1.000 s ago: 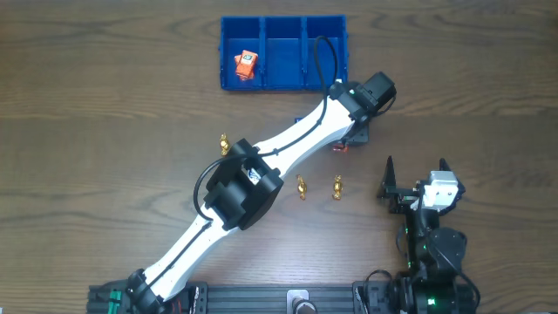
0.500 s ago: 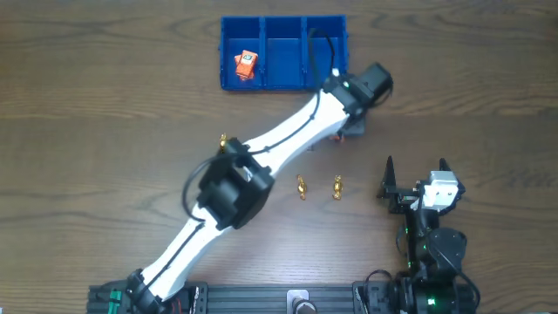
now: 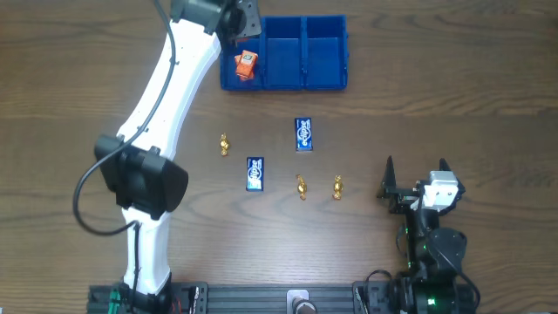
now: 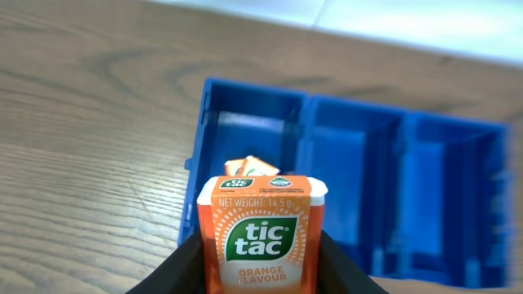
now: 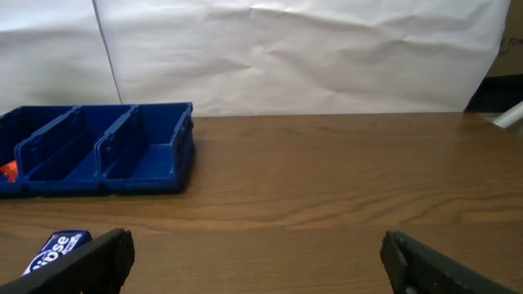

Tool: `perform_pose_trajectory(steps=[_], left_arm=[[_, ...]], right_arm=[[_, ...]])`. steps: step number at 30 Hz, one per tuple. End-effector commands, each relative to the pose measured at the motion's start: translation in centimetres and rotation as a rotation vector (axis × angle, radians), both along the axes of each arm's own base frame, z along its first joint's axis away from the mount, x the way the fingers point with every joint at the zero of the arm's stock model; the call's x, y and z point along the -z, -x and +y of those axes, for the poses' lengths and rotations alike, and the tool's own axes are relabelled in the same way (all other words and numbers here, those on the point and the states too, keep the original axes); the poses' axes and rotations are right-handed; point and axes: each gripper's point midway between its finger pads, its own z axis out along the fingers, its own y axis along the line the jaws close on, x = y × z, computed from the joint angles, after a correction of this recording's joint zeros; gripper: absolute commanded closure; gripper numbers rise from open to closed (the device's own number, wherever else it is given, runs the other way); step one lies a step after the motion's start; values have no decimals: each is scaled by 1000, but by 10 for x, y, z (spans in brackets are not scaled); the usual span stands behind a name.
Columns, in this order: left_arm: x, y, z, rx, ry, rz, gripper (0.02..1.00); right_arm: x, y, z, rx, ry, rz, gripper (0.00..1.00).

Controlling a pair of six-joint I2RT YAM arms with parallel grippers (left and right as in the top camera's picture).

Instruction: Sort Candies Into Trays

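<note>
Top view: three gold candies (image 3: 302, 187), two blue packets (image 3: 255, 173) are counted; orange box (image 4: 265, 233) grasped by left pincer (image 4: 263, 263), right pincer (image 3: 417, 164) released.

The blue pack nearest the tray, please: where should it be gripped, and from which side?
Probably best: grip the blue pack across its long edges at mid-length, coming straight down. It lies flat, long axis toward the tray, so that is its narrow span, and both edges look clear.
</note>
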Motion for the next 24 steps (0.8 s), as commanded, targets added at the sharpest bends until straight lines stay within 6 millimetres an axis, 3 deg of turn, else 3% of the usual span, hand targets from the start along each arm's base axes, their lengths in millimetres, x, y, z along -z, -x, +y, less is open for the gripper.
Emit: perform_pose_trajectory(steps=[1,4,15,17,20,22,24], left_arm=[[57,-5,3,111,-58,116,669],[79,-8,5,112,-71,153,667],[103,-13,6,110,-65,188,621],[106,-14,6,109,-65,188,503],[100,-19,9,90,-50,167,189],[88,-22,13,78,-32,140,106],[55,-22,22,64,-12,85,88]], right_arm=[[1,0,-1,4,8,2,3],[1,0,-1,4,8,2,3],[1,0,-1,4,8,2,3],[1,0,-1,4,8,2,3],[1,0,-1,4,8,2,3],[1,0,-1,4,8,2,3],[1,0,-1,4,8,2,3]])
